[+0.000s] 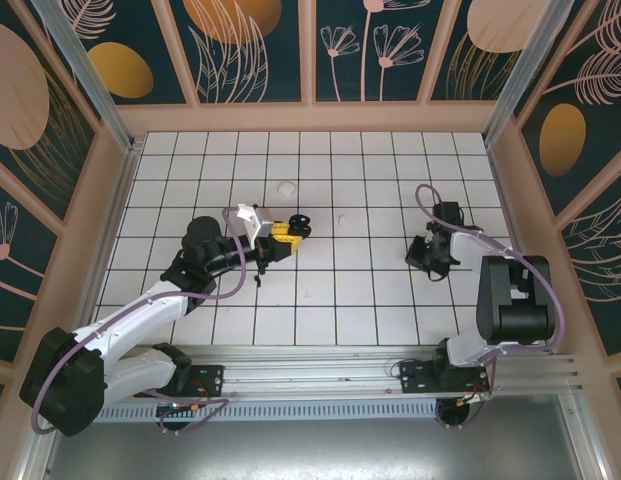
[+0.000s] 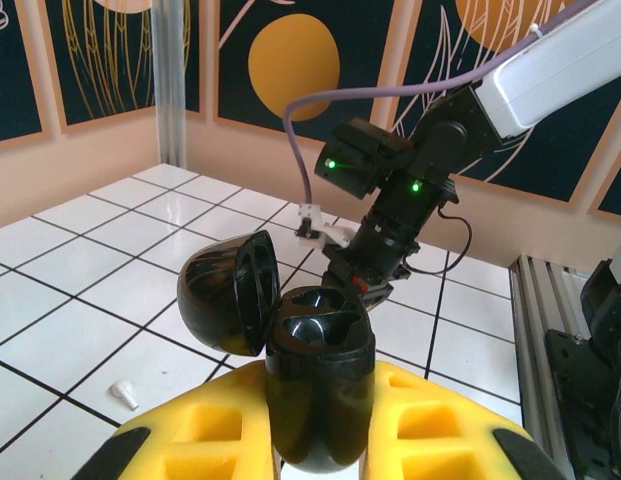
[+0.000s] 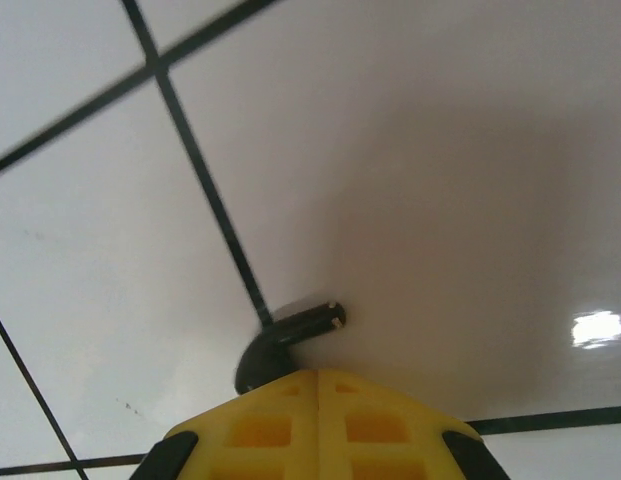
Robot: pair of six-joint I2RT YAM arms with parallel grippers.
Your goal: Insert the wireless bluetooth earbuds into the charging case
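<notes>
Right fingers (image 3: pixel 260 430) are shut right by the black earbud (image 3: pixel 280 340), stem lying rightward; the open charging case (image 2: pixel 315 350), clamped in left fingers (image 2: pixel 430 420), sits well apart leftward.

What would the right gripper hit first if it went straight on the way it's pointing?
The small black stemmed earbud right at the right gripper's shut tips, then, probably close behind, the white tiled floor.
</notes>
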